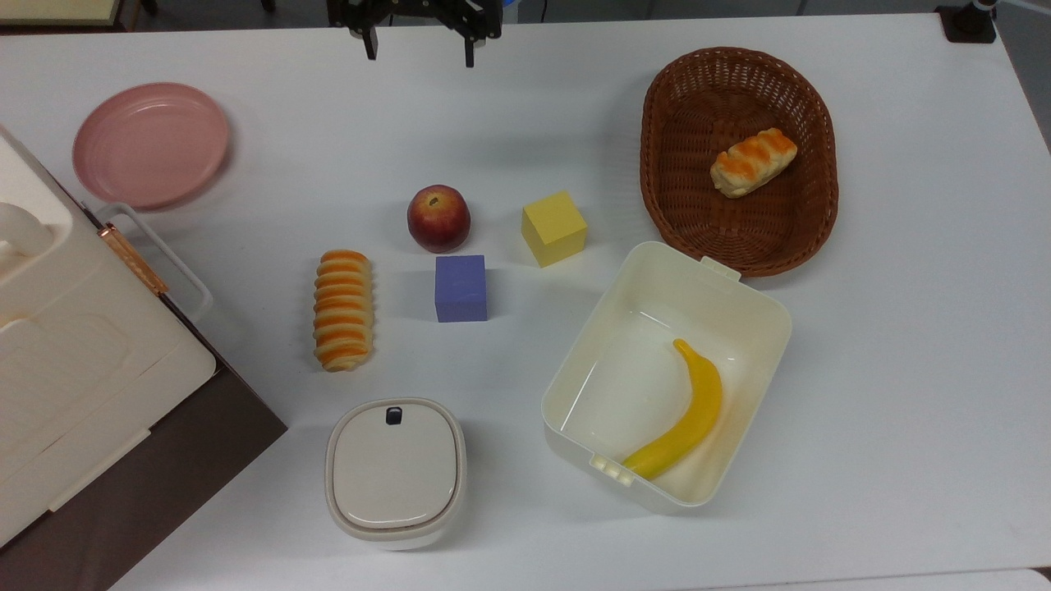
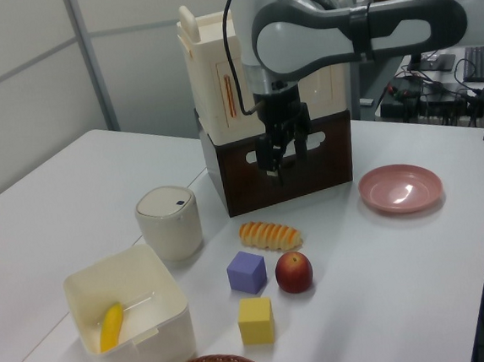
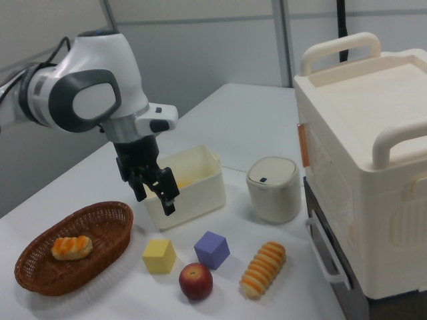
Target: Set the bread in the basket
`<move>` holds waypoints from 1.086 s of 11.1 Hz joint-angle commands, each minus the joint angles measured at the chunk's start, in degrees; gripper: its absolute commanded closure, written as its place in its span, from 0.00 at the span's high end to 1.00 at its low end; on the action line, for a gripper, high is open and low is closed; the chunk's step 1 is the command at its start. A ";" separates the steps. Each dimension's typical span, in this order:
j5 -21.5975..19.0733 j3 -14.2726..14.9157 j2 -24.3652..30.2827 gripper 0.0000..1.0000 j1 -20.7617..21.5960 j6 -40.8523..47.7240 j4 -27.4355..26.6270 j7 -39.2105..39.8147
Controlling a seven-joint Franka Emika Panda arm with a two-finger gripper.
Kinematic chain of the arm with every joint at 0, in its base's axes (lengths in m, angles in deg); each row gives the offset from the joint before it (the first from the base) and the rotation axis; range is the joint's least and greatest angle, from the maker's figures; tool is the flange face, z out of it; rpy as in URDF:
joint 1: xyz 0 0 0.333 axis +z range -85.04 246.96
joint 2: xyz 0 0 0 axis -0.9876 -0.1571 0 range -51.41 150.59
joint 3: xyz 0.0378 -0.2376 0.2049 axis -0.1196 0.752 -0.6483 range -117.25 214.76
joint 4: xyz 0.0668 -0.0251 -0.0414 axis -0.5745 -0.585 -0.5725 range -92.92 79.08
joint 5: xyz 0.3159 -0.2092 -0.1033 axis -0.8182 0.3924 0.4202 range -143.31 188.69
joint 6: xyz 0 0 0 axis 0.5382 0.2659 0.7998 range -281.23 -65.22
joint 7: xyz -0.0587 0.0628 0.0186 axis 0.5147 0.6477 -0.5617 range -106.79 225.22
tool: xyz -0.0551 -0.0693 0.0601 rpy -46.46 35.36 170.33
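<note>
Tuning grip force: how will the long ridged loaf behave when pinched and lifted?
The long ridged loaf looks like soft foam, so probably light and squashy. Its deep ridges should resist slipping. Gripped off-centre, its length may sag or tilt; the gripper is open above the table.

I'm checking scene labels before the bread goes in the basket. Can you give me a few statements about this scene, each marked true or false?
1. The bread lies on the table, not in the basket. True.
2. The basket is empty. False: a short orange-topped roll lies in it.
3. The gripper holds the bread. False: it hangs open above the table, holding nothing.
4. The banana lies in the cream tub. True.
5. The apple sits on the pink plate. False: it sits on the table near the purple cube.
</note>
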 commanded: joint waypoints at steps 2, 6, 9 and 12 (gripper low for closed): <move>2.11 0.33 -3.09 1.00 -2.08 -2.71 -0.22 8.54; -0.26 0.42 -7.92 1.00 -7.53 -10.43 -0.05 15.78; -0.26 0.42 -13.71 1.00 -9.21 -18.77 -0.05 16.93; -0.09 0.42 -19.25 1.00 -9.30 -25.02 -0.13 16.75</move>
